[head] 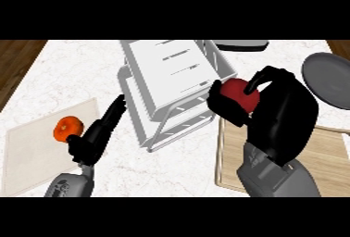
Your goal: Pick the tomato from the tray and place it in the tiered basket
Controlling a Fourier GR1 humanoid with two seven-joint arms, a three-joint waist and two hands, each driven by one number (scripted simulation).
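My right hand [280,111] is curled round a red tomato [239,90], held in the air at the right edge of the white tiered basket [171,65]. The thumb and fingers wrap the tomato from the right and below, hiding part of it. The wooden tray [331,152] lies under my right forearm at the right side of the counter. My left hand [96,134] rests with fingers straight, pointing up toward the basket's left side, and holds nothing.
An orange fruit [67,128] sits on a pale mat [34,152] at the left, just beside my left hand. A grey plate [331,81] lies at the right edge. A dark grey object [242,45] stands behind the basket.
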